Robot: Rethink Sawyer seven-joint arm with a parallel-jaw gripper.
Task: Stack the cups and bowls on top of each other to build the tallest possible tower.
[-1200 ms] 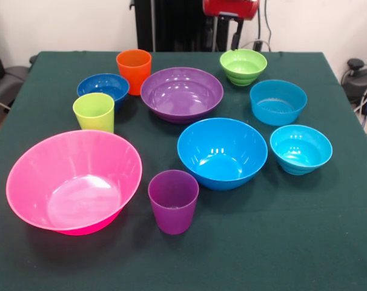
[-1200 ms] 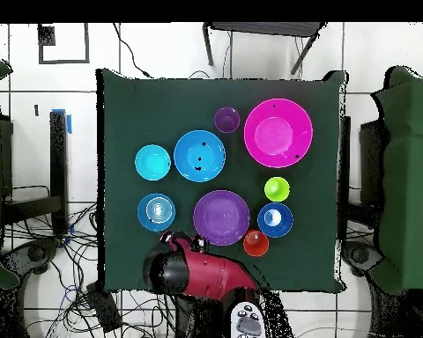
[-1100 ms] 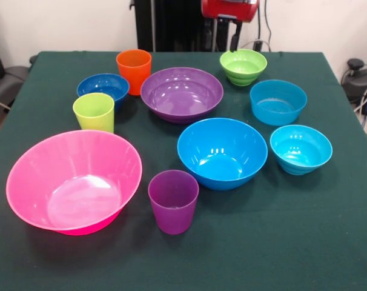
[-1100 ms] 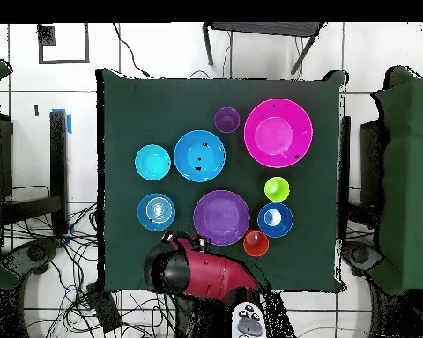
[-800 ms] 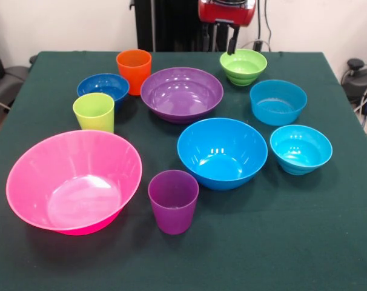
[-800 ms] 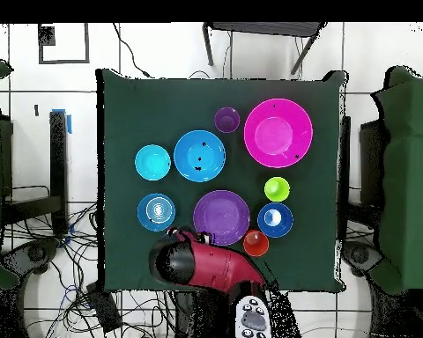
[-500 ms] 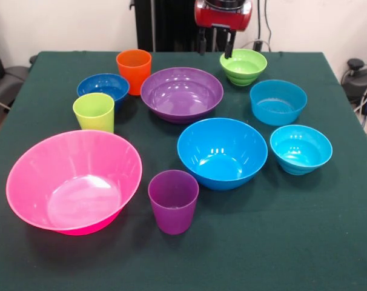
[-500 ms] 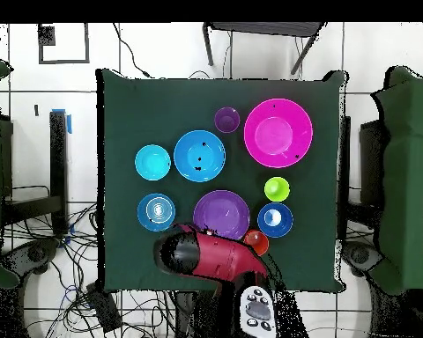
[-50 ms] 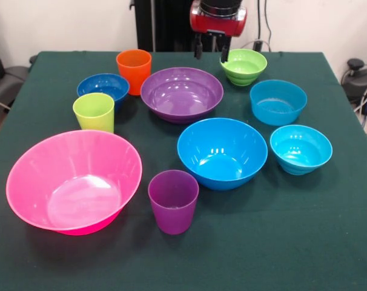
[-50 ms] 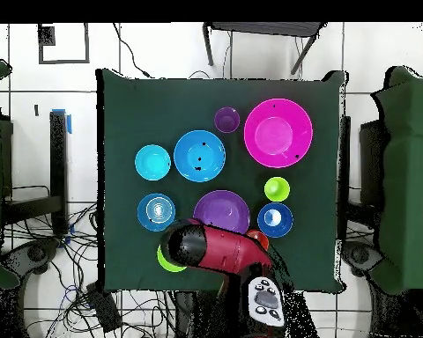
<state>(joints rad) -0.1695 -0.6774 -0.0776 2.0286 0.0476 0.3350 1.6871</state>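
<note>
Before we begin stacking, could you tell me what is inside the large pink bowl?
The pink bowl shows only its own glossy floor in both views; nothing sits inside it. What its tilted base covers cannot be seen.

A dark green cloth covered the bench (image 9: 329, 242). In the overhead view, a white tiled floor (image 10: 162, 53) surrounded it, with loose cables (image 10: 83, 299) trailing near the bottom left and a dark-framed table (image 10: 263, 35) beyond the top edge.
</note>
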